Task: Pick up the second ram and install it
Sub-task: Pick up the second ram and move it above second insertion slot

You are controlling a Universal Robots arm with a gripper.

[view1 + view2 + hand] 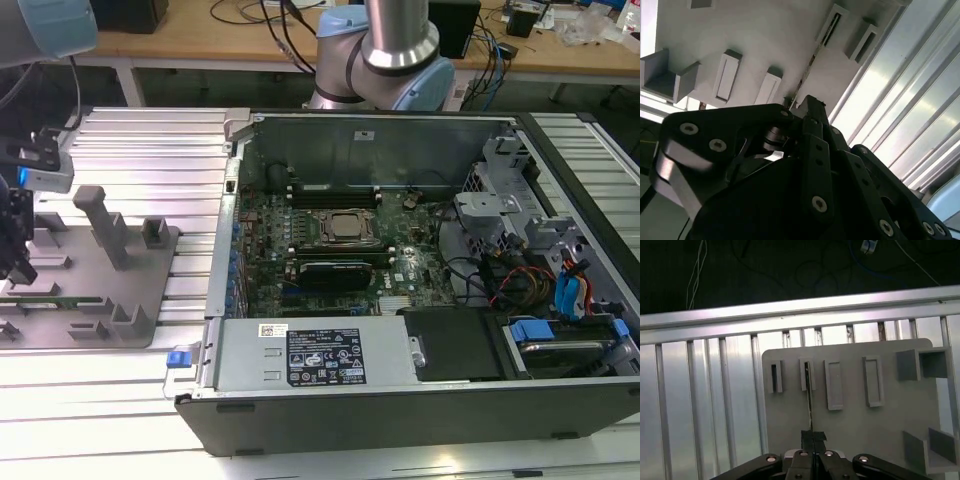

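Note:
The second ram [810,405] shows edge-on as a thin dark strip standing in a slot of the grey holder plate [855,425]. My gripper [813,439] has its black fingers pressed together on the near end of that strip. In the second wrist view the same thin edge of the ram [802,80] runs from a slot down to the gripper [809,106]. In the exterior view the gripper [18,262] hangs over the holder plate [130,290] at the exterior view's left, beside the green strip of the ram [45,297].
An open computer case [400,130] lies in the middle of the ribbed aluminium table [150,140], with the motherboard, processor socket [345,228] and long black memory slots [330,195] exposed. Grey posts [105,225] stand on the holder plate. A workbench with cables lies behind.

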